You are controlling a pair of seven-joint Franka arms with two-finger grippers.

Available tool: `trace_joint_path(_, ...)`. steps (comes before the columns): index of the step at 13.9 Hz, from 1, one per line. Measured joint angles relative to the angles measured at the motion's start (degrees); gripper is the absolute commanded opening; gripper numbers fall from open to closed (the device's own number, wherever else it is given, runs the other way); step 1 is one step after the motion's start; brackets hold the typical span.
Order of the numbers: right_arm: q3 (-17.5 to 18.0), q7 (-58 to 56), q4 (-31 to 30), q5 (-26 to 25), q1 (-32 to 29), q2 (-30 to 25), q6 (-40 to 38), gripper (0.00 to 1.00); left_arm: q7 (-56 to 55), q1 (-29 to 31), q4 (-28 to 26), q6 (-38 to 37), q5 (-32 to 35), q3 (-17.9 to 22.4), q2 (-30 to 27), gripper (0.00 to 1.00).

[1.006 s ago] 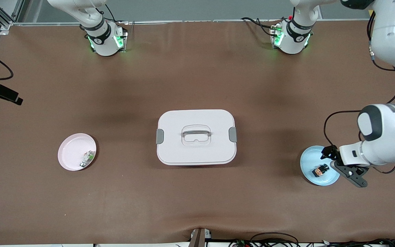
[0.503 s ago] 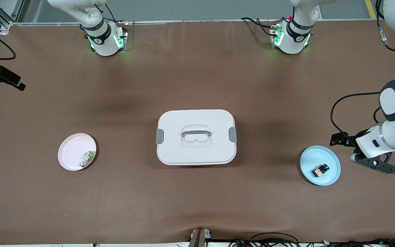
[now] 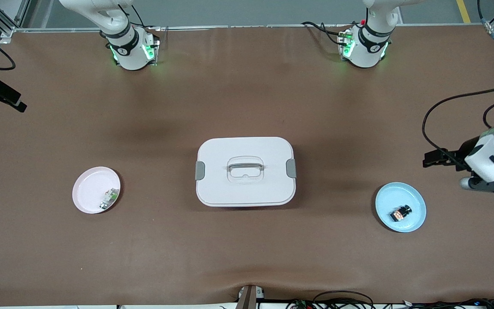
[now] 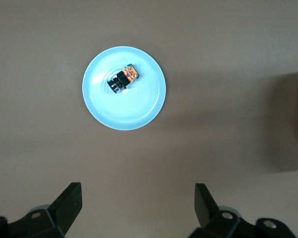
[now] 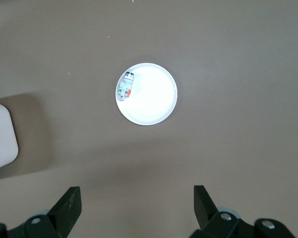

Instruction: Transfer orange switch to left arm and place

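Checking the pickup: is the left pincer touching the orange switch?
Apart. The left wrist view shows the open left pincer over bare table, clear of the orange switch in the blue plate.

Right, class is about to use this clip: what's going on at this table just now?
Nothing is held. The orange switch lies on the blue plate, with the open left gripper up near it. The box sits mid-table. A green-and-white part lies on the pink plate; the open right gripper hangs above.

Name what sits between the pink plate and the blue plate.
The large white lidded box sits between the round pink plate and the round blue plate, per the front view.
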Motion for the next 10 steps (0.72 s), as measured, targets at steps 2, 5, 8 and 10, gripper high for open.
trace_joint_path(2, 3.0, -0.8, 0.9, 0.0, -3.1, 0.8, 0.2, 1.00, -4.7, -0.1, 0.0, -2.1, 0.0, -1.0, -2.8, 1.00)
trace_joint_path(5, 5.3, -1.1, 2.6, 0.0, -5.1, 1.7, 0.3, 1.00, -9.2, -0.1, 0.0, -3.9, 0.0, -1.4, -6.9, 1.00)
trace_joint_path(8, 5.7, -1.1, 3.7, 0.0, -5.1, 1.8, 0.0, 1.00, -9.4, 0.0, 1.4, -6.8, 0.0, -1.4, -9.2, 1.00)
trace_joint_path(10, 5.8, -1.1, 3.9, 0.0, -5.1, 1.8, -1.1, 1.00, -9.4, 0.0, 3.1, -8.2, 0.1, -1.3, -9.4, 1.00)
